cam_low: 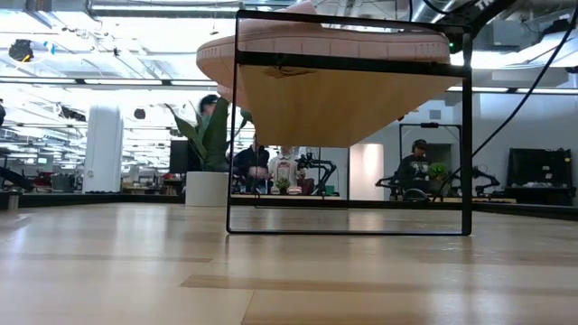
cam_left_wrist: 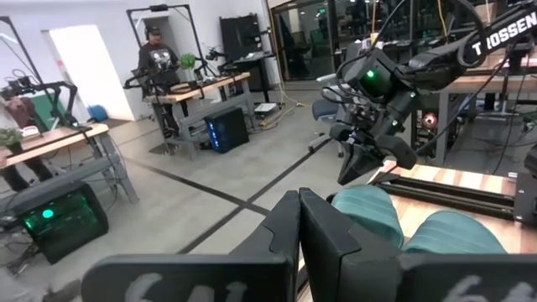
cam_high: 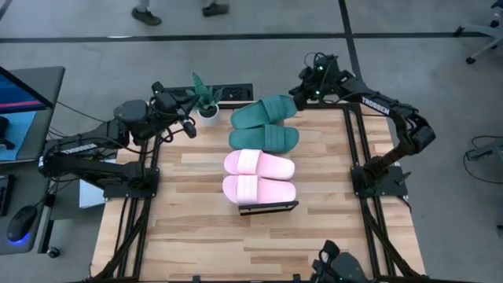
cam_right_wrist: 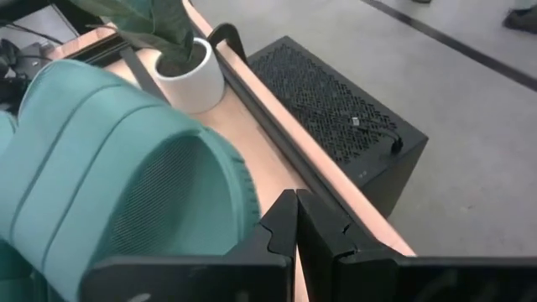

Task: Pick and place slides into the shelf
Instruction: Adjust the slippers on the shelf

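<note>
Two pale pink slides [cam_high: 259, 163] [cam_high: 259, 189] lie side by side on the shelf [cam_high: 271, 207], whose dark frame and wood top [cam_low: 343, 99] fill the low view with a pink slide [cam_low: 316, 36] on top. Two dark green slides [cam_high: 264, 139] [cam_high: 264, 112] continue the row toward the far edge, the farthest one skewed. Whether the shelf reaches under them, I cannot tell. My right gripper [cam_high: 297, 101] [cam_right_wrist: 295, 220] is shut just beside and above the far green slide's right end [cam_right_wrist: 126, 168]; no touching shows. My left gripper [cam_high: 190, 127] [cam_left_wrist: 299, 220] is shut and held level near the plant.
A small plant in a white pot [cam_high: 207, 112] [cam_right_wrist: 186, 80] stands at the table's far edge, left of the green slides. A black box [cam_right_wrist: 336, 117] sits on the floor just beyond that edge. People show in the room beyond the table. Bare wood lies near the front edge.
</note>
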